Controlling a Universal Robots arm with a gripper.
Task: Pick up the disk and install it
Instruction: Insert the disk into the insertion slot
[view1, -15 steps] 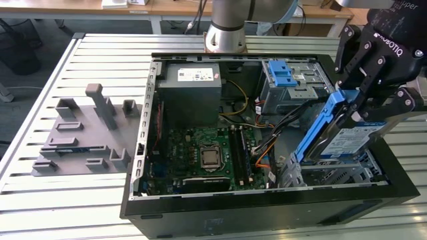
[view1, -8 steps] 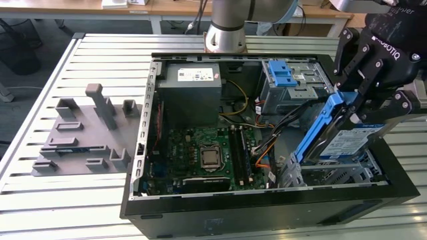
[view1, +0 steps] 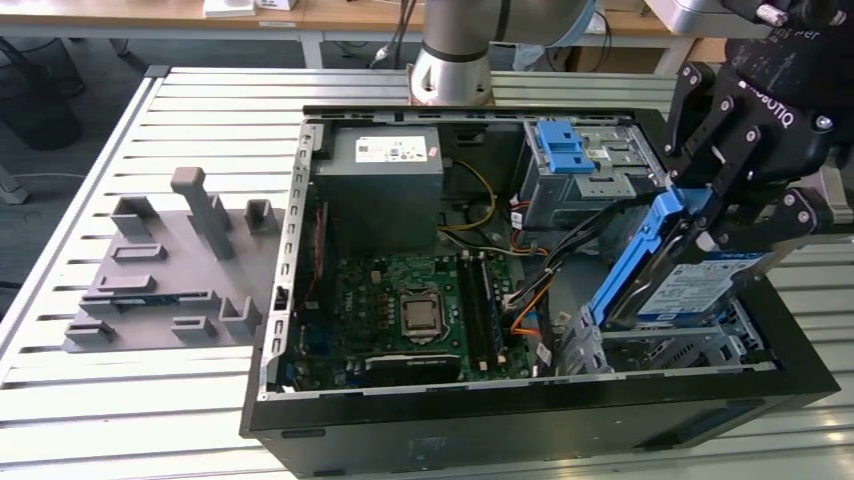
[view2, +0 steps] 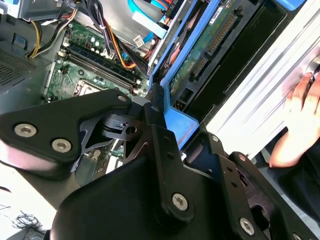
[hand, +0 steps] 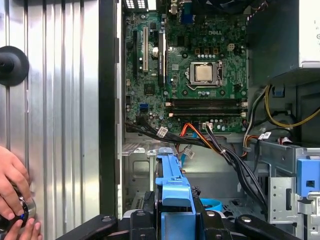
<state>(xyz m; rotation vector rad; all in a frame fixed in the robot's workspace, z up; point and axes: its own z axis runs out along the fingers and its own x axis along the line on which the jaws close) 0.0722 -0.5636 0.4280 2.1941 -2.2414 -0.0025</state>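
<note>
Disk (view1: 697, 288), in its blue carrier, is clamped between the jaws of the gripper (view1: 731, 215). Its long axis tilts steeply, lower end pointing into the metal drive bay (view1: 674, 350) directly beneath, at the exterior view's right, near corner of the computer case (view1: 534, 405).

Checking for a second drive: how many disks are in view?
1: the disk, held tilted in the hand over the drive cage at the exterior view's right. More may be hidden.

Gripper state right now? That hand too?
Gripper: shut on the silver rectangular hard drive in its blue plastic carrier, tilted over the black computer case.
Person's hand: on a small round object.
</note>
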